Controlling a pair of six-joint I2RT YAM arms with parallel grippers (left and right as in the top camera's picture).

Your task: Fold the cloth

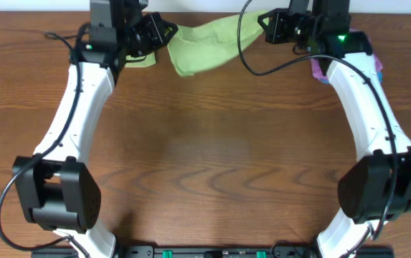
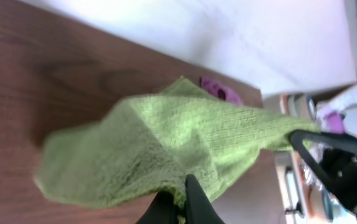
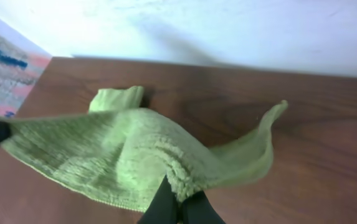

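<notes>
From above, the cloth (image 1: 201,46) is at the far edge, stretched between the left gripper (image 1: 153,32) and the right gripper (image 1: 268,25). In the left wrist view, the fingers (image 2: 194,199) pinch the cloth. The right wrist view shows the same. The fold looks just begun. Next, both grippers should bring the edges together and lay the cloth down.

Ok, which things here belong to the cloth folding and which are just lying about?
Part of the job:
green cloth
left end effector
right end effector

Just lying about:
pink item, partly hidden behind the cloth, can't tell what it is
</notes>
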